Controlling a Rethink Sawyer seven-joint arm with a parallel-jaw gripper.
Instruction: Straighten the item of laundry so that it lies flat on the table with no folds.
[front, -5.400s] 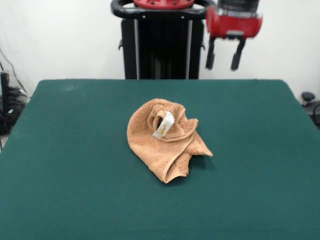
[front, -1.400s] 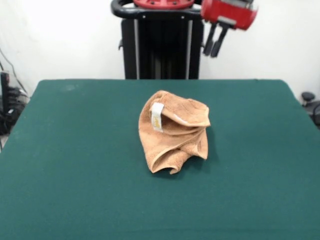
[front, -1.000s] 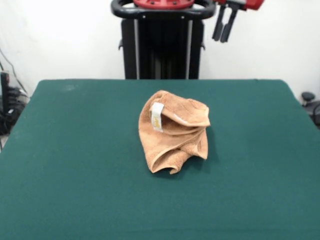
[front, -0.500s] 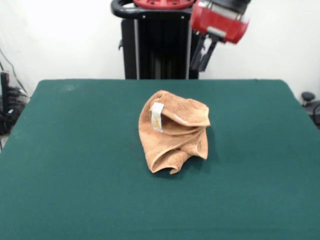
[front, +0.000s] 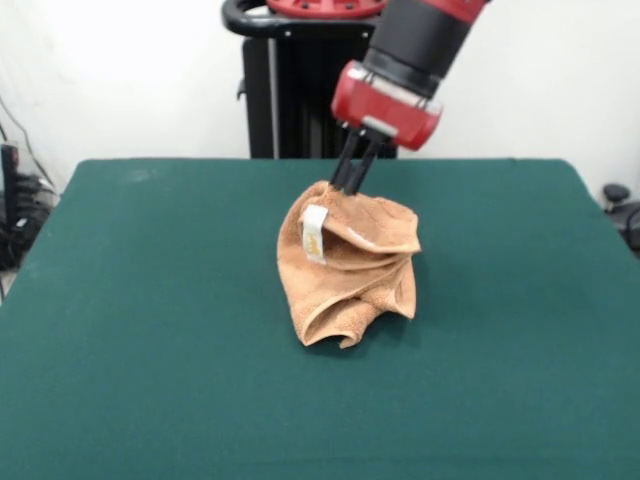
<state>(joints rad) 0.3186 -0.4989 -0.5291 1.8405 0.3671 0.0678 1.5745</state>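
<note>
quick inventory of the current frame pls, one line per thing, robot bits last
towel: 1, light brown, crumpled in a bunched heap near the table's middle, not flat
label: 1, white with yellow print, on the towel's left upper side in the front view
table: 1, dark green top, fills the lower part of the picture
cables and dark gear: a few, black, off the table's left edge
dark object: 1, black, off the table's right edge
wall: white, behind the robot
pedestal: 1, black, behind the table's far edge
arm: 1, red and black, coming down from the top
gripper: 1, black fingers, close together at the towel's top edge
</note>
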